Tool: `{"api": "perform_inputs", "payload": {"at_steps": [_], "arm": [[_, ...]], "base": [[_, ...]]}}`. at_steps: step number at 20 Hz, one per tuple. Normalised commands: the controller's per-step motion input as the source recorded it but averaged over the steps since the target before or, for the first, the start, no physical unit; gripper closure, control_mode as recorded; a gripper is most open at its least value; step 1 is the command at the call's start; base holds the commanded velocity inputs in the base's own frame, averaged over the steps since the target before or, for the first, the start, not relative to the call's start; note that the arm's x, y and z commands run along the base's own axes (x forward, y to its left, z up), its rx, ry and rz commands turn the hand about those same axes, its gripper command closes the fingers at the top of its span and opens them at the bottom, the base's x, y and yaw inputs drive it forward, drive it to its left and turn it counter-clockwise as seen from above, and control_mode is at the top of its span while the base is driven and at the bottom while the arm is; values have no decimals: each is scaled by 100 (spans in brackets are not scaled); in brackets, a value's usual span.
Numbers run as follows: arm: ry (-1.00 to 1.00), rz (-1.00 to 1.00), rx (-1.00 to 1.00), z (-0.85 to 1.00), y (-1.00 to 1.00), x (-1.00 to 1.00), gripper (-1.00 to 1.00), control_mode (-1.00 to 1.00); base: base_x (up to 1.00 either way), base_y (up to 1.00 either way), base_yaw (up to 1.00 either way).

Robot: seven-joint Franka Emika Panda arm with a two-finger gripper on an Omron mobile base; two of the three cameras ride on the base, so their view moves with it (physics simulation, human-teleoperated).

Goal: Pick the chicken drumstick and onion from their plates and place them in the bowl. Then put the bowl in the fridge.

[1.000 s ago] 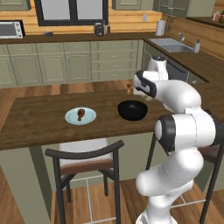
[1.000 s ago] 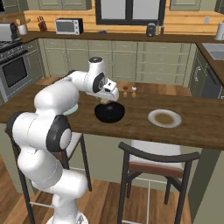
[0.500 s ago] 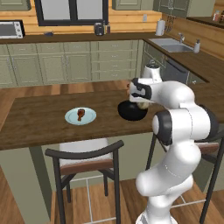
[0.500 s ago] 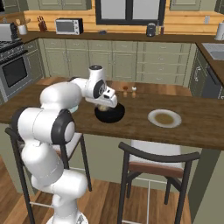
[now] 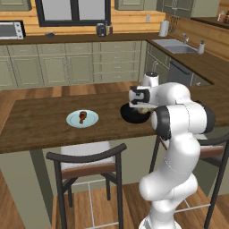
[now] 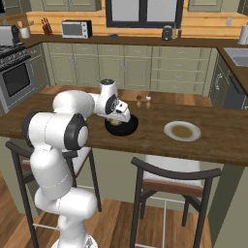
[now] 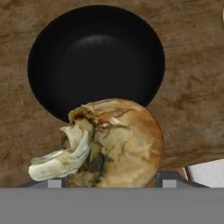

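My gripper (image 7: pixel 111 181) is shut on the onion (image 7: pixel 116 144), a pale tan papery lump that hangs just above the near rim of the glossy black bowl (image 7: pixel 96 57). The bowl (image 5: pixel 129 116) sits on the wooden counter, with the gripper (image 5: pixel 142 106) at its right side in the left base view. The chicken drumstick (image 5: pixel 82 116) lies on a pale blue plate (image 5: pixel 73 120) to the bowl's left. A second plate (image 6: pixel 167 131) with a brownish centre sits right of the bowl (image 6: pixel 128 130) in the right base view. The fridge is out of view.
Two small shakers (image 6: pixel 143 101) stand on the counter behind the bowl. Dark-framed chairs (image 5: pixel 87 156) (image 6: pixel 174 172) are tucked against the counter's near edge. Pale green cabinets, a sink and a stove line the far walls.
The gripper has come mostly down, and to the left in the left base view, over the bowl, carrying the onion. Bowl, plates and drumstick have not moved.
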Motion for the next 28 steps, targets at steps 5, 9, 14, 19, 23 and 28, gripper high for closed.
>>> {"api": "perform_inputs", "payload": {"at_steps": [5,9,14,19,23,28], "arm": [[0,3,0,-1,1,41,100,-100],[-6,4,0,-33,3,15,100,-100],[-13,4,-2,-42,4,8,100,-100],[-4,5,0,-13,2,-2,100,-100],[0,6,0,-7,13,5,100,-100],[0,6,-1,-2,3,13,-100,-100]], "base": [[0,0,0],[0,0,0],[0,0,0],[0,0,0],[0,0,0],[0,0,0]]}}
